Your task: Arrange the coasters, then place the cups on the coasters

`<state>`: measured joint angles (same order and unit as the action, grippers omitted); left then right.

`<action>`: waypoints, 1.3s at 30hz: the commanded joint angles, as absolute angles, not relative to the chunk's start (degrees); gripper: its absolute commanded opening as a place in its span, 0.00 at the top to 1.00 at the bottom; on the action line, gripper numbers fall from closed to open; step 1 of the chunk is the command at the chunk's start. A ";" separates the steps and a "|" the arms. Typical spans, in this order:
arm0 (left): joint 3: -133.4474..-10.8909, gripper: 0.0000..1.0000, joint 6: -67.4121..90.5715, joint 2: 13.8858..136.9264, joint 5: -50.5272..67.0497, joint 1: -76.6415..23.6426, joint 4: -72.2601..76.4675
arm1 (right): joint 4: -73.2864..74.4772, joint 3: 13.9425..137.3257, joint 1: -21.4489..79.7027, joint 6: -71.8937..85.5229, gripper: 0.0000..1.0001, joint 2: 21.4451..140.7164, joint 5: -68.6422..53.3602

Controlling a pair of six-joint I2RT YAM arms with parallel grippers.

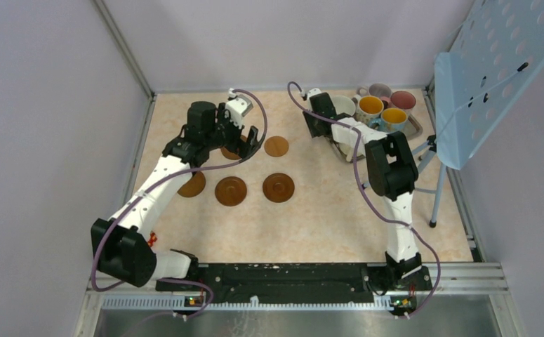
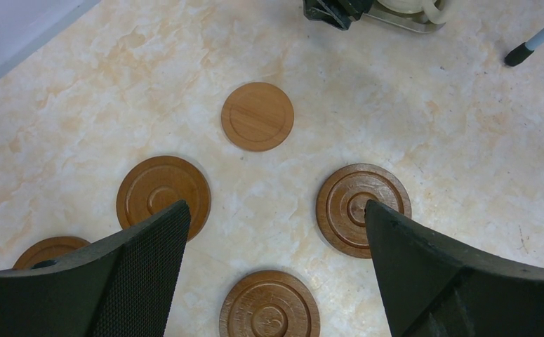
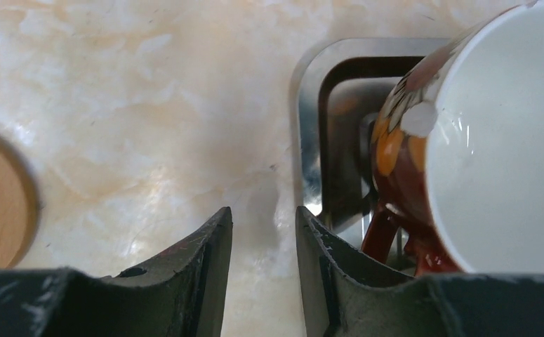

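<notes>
Right gripper, narrowly parted and empty, sits beside the mug, handle toward it.

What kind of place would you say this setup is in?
Most likely a lab robot test cell: plain lilac wall panels enclose a marble-patterned table, a left arm and right arm are bolted to a rail at its near edge, and a perforated blue panel stands on the table's right side.

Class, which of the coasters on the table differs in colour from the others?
The light coaster nearest the metal tray: pale, plain wood, while the other coasters are darker and glossy with centre rings.
</notes>
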<state>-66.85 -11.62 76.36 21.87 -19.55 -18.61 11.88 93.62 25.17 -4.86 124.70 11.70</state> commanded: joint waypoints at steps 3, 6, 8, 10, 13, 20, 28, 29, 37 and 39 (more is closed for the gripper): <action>-67.12 0.01 -10.31 73.07 23.03 -19.59 -17.22 | 11.85 100.00 22.71 -3.15 0.62 129.09 10.12; -67.60 0.01 -10.37 73.15 22.96 -19.59 -17.81 | 11.85 101.24 22.05 -2.46 0.62 130.42 9.13; -67.78 0.01 -10.32 73.20 22.92 -19.59 -17.97 | 12.46 102.40 21.66 -1.96 0.62 131.47 8.64; -67.87 0.01 -10.29 73.26 22.99 -19.59 -18.10 | 13.17 103.66 21.06 -1.29 0.62 132.48 7.33; -68.09 0.01 -10.37 73.30 22.59 -19.46 -18.27 | 14.80 105.54 20.28 -0.92 0.62 133.96 5.00; -68.67 0.01 -10.70 73.10 22.15 -19.38 -18.85 | 19.97 108.93 20.00 -3.86 0.79 136.38 -2.14; -68.50 0.01 -10.90 72.76 21.86 -19.13 -18.85 | 24.54 108.46 20.09 -11.30 1.00 135.44 -10.49; -68.55 0.01 -10.79 72.77 21.88 -19.11 -18.77 | 24.86 108.05 20.12 -12.19 1.00 135.17 -11.03; -68.19 0.01 -10.41 72.76 22.15 -18.89 -18.46 | 26.07 102.05 22.13 -19.19 1.00 131.42 -14.34; -68.00 0.01 -10.41 72.70 22.13 -18.78 -18.42 | 26.15 100.58 22.75 -20.46 1.00 130.36 -14.55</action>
